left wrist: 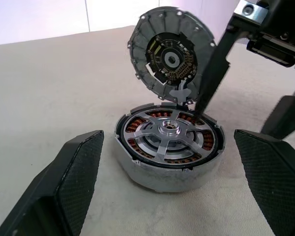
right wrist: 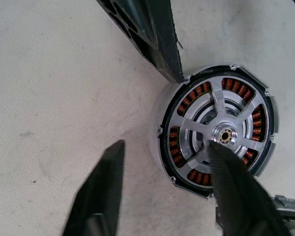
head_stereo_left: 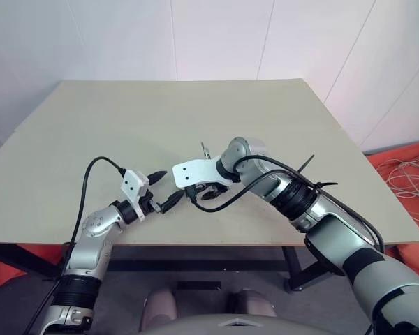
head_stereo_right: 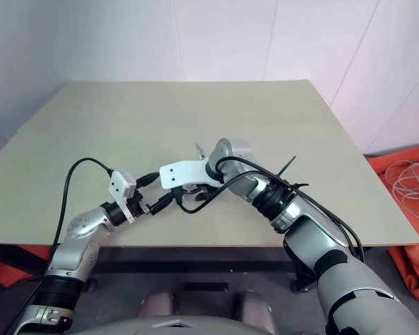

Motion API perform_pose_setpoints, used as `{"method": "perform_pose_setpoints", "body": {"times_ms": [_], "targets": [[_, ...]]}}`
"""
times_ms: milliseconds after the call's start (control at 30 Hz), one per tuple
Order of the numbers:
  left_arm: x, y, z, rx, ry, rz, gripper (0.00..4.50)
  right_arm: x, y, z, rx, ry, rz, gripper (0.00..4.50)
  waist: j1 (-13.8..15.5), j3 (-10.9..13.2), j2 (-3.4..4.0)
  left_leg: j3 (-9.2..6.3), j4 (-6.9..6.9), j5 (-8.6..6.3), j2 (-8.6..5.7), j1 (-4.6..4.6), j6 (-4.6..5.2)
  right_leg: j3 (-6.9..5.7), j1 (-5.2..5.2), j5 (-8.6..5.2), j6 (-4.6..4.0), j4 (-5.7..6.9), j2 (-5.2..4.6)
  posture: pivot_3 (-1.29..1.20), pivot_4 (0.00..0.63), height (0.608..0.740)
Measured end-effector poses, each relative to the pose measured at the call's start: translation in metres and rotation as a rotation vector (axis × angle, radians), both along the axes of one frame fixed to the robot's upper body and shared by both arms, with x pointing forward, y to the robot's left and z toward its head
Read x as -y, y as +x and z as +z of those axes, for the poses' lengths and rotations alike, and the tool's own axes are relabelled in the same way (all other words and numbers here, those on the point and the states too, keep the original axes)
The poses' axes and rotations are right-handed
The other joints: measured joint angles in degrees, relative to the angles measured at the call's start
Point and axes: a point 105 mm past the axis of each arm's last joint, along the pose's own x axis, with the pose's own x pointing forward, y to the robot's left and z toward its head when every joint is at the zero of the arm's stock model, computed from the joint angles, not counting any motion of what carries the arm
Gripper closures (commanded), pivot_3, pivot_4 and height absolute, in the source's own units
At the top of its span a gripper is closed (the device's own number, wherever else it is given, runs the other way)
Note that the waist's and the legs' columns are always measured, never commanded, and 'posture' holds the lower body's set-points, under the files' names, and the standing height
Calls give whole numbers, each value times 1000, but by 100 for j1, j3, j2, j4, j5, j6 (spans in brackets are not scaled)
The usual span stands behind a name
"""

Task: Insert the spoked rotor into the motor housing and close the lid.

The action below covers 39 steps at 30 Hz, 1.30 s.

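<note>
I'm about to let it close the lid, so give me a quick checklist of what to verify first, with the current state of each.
1. Spoked rotor seated inside the motor housing: ok, it lies flat, copper windings showing through the spoke gaps.
2. Lid ready to close: not ok yet, it stands raised at the housing's far edge.
3. Right gripper released: ok, fingers apart above the rotor, gripping nothing.
4. Right gripper clear of the lid's path: not ok, one finger reaches down beside the lid to the housing rim.
5. Left gripper open: ok, fingers wide on either side of the housing, not touching it.
6. Lid hinged or loose: cannot tell.
</note>
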Motion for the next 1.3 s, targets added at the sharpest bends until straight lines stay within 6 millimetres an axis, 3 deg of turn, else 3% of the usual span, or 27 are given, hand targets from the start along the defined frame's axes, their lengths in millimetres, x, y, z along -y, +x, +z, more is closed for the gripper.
{"method": "perform_pose_setpoints", "body": {"times_ms": [67, 100, 300, 500, 600, 633, 733, 833, 900, 1067, 1200, 1300], "targets": [[0, 0, 0, 0, 0, 0, 0, -1, -1, 1, -2, 4, -6, 90, -1, 0, 0, 0, 0, 0, 1, 1, -1, 0, 0, 0, 0, 2, 0, 0, 0, 740], [0, 0, 0, 0, 0, 0, 0, -2, -2, 2, -2, 8, -6, 34, -1, 0, 0, 0, 0, 0, 1, 1, -1, 0, 0, 0, 0, 2, 0, 0, 0, 740], [0, 0, 0, 0, 1, 0, 0, -12, -23, 26, -37, 88, 97, 34, 13, 0, 0, 0, -1, 0, 0, 1, 0, 0, 1, 0, 0, 0, 0, 0, 0, 740], [-4, -1, -1, -3, 8, 8, 0, -17, -30, 80, -45, 294, 147, 34, 18, 0, 0, 0, -1, 1, 1, 10, -1, 1, 4, -3, 6, 4, 0, 0, 0, 740], [-10, 0, 2, 2, 0, 27, 0, -21, -20, 129, 9, 490, 104, 34, 5, 0, 0, 1, -1, 2, 0, 12, -3, 2, 3, -4, 6, 6, 0, 0, 0, 740], [-13, 1, 3, 4, 0, 33, 0, -19, -11, 146, 41, 565, 62, 200, 4, 0, 0, 1, 0, 2, 0, 17, -3, 2, 9, -4, 7, 6, 0, 0, 0, 740], [-20, 0, 4, 6, 4, 52, 0, 5, 27, 168, 132, 703, -129, 940, 35, -3, -6, 0, 0, 2, -4, 24, -3, 2, 25, -5, 8, -4, -1, 0, 0, 740], [-29, -2, 2, -3, 15, 75, 0, 43, 63, 161, 172, 776, -360, 2040, 46, -1, -7, 1, 2, 1, -7, 17, -2, 3, 24, -4, 8, -13, -2, 0, 0, 740], [-32, -2, 2, -3, 20, 79, 0, 70, 82, 146, 165, 835, -522, 2711, 48, -2, -7, 1, 0, 1, -6, 17, -2, 2, 23, -4, 7, -11, -1, 0, 0, 740], [-34, -2, 3, -7, 15, 85, 0, 110, 94, 68, 77, 814, -782, 4492, 22, 2, 0, 3, -8, 1, -4, -8, -2, 0, -8, 15, -26, -8, 0, 0, 0, 740], [-35, -2, 3, -8, 16, 85, 0, 98, 82, 22, -35, 831, -828, 4492, -16, 4, 4, 7, -10, 1, -2, -17, -1, -1, -21, 16, -30, -5, 2, 0, 0, 740], [-35, -2, 3, -8, 17, 86, 0, 85, 73, 1, -90, 810, -809, 4492, 2, 5, 5, 7, -6, 0, -4, -18, 0, -2, -20, 15, -29, -5, 0, 0, 0, 740]]}}
